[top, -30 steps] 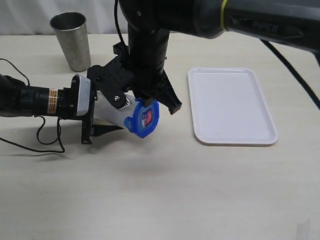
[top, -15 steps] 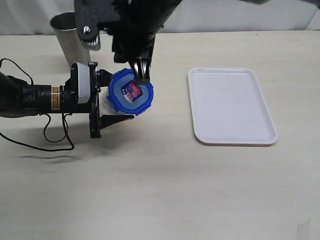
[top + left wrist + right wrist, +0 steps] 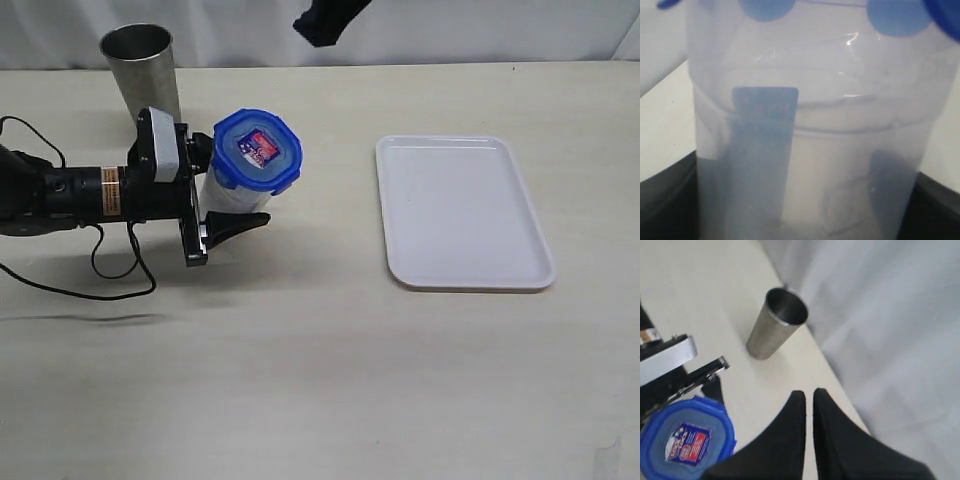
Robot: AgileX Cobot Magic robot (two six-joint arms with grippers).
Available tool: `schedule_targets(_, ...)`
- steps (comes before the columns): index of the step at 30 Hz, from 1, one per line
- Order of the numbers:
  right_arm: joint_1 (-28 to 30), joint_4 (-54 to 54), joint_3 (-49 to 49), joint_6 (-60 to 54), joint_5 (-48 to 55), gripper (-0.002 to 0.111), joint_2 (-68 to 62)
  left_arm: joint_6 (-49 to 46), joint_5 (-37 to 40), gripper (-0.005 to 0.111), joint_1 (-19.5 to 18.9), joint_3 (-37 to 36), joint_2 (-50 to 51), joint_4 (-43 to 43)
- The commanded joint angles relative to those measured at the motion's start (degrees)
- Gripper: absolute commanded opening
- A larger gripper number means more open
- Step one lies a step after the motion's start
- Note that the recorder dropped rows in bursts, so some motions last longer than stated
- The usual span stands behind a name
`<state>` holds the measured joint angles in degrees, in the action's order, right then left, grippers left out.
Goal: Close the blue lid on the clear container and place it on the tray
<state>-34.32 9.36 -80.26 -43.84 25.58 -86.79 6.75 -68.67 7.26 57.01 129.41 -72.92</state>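
Tray [image 3: 465, 210]: white, rectangular, rounded corners and low rim, lying flat on the right side of the pale table [image 3: 350, 380], nothing on it, well apart from every other item. Steel cup [image 3: 142, 80]: tapered metal, upright, mouth open, at the far left of the table, just behind the left arm. Clear container [image 3: 228, 195]: tall translucent canister, left of the tray and near the steel cup, leaning so that its top faces up toward the exterior camera; whether its base touches the table cannot be told. Left end effector [image 3: 235, 185]: black fingers, reaching in from the left and clamped on the lower body of the clear container, one finger on each side. Right end effector [image 3: 809, 396]: raised high above the table at the far edge, black fingers pressed together, gripping nothing. Blue lid [image 3: 258, 152]: roundish, seated on the mouth of the clear container; in the left wrist view one flap lies down against the wall. Sticker [image 3: 688, 444]: red and white, on the lid's upper face.
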Motion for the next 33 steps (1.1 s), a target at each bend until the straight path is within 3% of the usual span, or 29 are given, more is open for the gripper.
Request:
schedule_targets(1, 0.3, 0.5, 15.3, 7.7, -20.9, 0.005, 11.4, 1.2, -1.3, 0.0, 0.1, -0.3, -0.2, 1.6)
schedule_targets(13, 0.3, 9.4, 55.5, 13.4, -54.7, 0.005, 42.7, 2.5, -1.3, 0.0, 0.1, -0.3, -0.2, 2.1)
schedule_targets(18, 0.3, 12.2, 69.8, 14.4, -56.7, 0.005, 60.2, 2.5, -1.3, 0.0, 0.1, -0.3, -0.2, 2.1)
schedule_targets(26, 0.3, 12.2, 77.0, 18.3, -55.5, 0.005, 85.2, 2.5, -1.3, 0.0, 0.1, -0.3, -0.2, 2.1)
schedule_targets(33, 0.3, 12.2, 77.0, 19.0, -55.7, 0.005, 86.8, 2.5, -1.3, 0.0, 0.1, -0.3, -0.2, 2.1)
